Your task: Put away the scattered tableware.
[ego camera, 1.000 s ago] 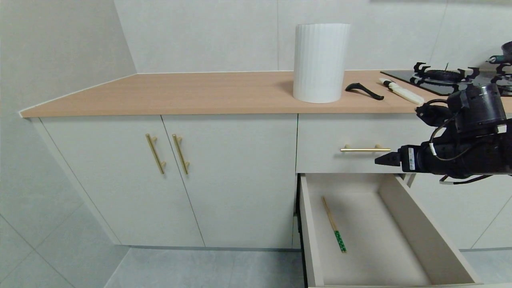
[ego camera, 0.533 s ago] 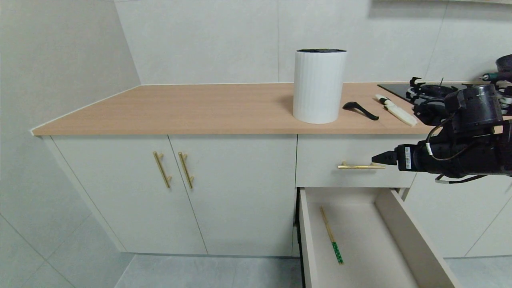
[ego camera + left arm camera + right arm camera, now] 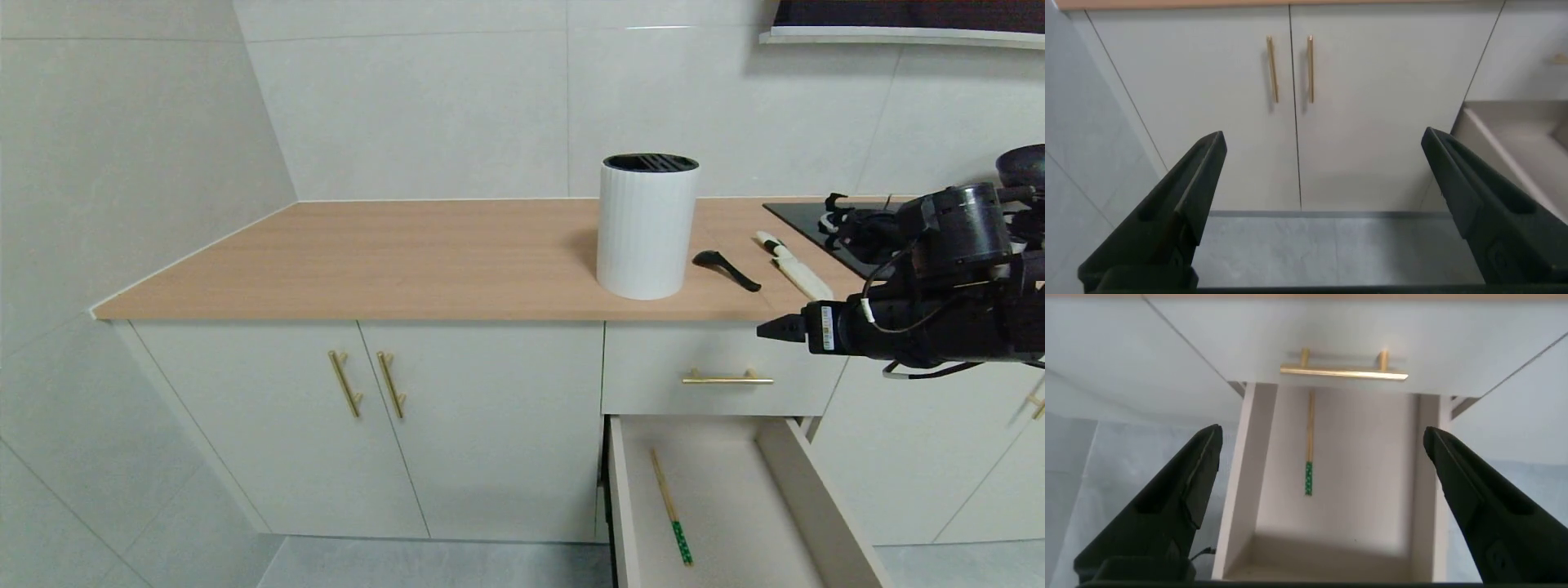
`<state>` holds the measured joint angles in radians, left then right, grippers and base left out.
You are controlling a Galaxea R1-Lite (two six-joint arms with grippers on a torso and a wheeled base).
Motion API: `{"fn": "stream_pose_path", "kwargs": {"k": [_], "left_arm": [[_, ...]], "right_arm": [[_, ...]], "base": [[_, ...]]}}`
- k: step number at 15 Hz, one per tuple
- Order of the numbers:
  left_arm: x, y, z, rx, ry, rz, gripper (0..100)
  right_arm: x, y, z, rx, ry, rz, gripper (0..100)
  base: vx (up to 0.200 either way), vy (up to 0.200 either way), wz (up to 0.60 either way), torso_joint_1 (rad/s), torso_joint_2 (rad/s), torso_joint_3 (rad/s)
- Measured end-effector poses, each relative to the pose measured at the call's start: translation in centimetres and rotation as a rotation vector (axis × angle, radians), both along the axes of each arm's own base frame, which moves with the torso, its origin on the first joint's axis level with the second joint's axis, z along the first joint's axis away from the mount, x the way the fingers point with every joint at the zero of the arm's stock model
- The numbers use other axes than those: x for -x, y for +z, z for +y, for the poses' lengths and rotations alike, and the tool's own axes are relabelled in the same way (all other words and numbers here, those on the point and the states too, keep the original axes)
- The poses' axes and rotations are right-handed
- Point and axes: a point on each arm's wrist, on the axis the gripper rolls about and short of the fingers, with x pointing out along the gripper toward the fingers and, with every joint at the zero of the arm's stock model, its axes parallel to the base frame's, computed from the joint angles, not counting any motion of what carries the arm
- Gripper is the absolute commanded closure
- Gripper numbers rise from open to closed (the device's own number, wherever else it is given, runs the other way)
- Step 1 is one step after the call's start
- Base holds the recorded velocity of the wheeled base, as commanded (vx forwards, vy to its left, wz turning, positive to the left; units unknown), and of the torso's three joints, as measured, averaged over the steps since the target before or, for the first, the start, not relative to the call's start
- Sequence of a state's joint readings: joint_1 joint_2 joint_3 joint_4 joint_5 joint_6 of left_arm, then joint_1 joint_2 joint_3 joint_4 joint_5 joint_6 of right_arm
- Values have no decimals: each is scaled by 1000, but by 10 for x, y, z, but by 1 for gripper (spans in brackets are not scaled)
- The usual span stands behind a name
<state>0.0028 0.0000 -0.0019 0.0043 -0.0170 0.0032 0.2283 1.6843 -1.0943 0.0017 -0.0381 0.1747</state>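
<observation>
A black spoon and a white-handled knife lie on the wooden counter, right of a tall white ribbed holder. Below them the lower drawer stands pulled out, with green-tipped chopsticks on its floor. My right gripper hovers open in front of the counter edge, above the drawer and holding nothing. From the right wrist, the right gripper looks down on the chopsticks in the drawer. My left gripper is open and empty, facing the cabinet doors.
The upper drawer with a gold handle is closed. A black gas hob sits at the counter's right end. The double cabinet doors on the left are closed. Grey tiled floor lies below.
The whole head view has shifted downward, so the camera moved. My right gripper has stayed at about the same height.
</observation>
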Motion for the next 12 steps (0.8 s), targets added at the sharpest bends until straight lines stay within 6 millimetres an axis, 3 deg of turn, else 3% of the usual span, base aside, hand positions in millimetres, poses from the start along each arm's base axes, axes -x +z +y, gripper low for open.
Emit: {"fn": "stream_pose_path", "kwargs": {"k": [4, 8, 12], "left_arm": [[0, 0, 0, 0, 0, 0, 0], [0, 0, 0, 0, 0, 0, 0], [0, 0, 0, 0, 0, 0, 0]], "right_arm": [[-2, 0, 0, -3, 0, -12, 0], [-14, 2, -7, 22, -4, -101, 0], [-58, 8, -14, 20, -18, -301, 0]], "base": [[0, 0, 0, 198, -456, -270], [0, 0, 0, 43, -95, -54], [0, 0, 0, 0, 0, 0]]}}
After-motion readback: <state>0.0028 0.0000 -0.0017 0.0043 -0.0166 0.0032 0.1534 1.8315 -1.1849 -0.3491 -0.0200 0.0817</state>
